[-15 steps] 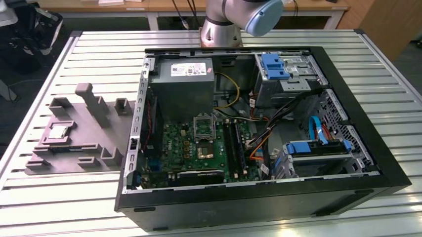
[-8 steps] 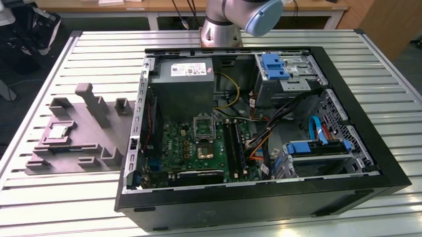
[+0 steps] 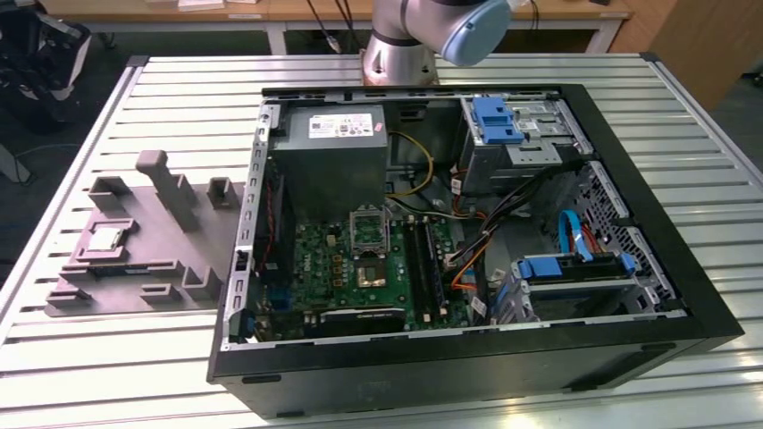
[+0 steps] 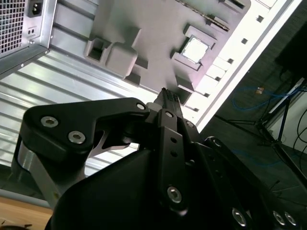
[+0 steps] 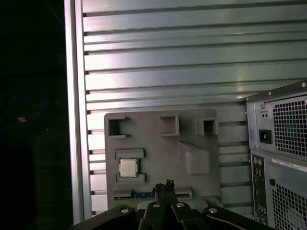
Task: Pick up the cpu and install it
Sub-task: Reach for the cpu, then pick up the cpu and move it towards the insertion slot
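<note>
You're at the very front of this job, operator: the pick hasn't happened. The cpu [image 3: 107, 238] sits flat in its nest on the grey fixture tray [image 3: 149, 255], out at nine o'clock from the computer case [image 3: 477, 357], on the exterior view's left. In the first wrist view the gripper [image 5: 163, 188] hangs well above the tray with its fingers pressed together and nothing between them, and the chip lies near the line of the fingertips, a little to one side. By my read this is the approach step. Taking that chip calls for the fingers to part wider than it, to centre over its silvery top, and to come straight down onto its free edges. Watch the nest. Two raised blocks hug the chip on opposite sides, so only the other pair of edges looks free. The tall post [image 3: 167, 183] stands at about one o'clock from the chip in the exterior view, well clear of it. Over in the case, the socket [image 3: 371, 268] waits on the motherboard [image 3: 346, 286], its metal frame apparently lifted. The grey power supply [image 3: 328, 152] looms at twelve o'clock of it, and loose cables [image 3: 477, 241] trail at three o'clock. It's tight quarters there.
</note>
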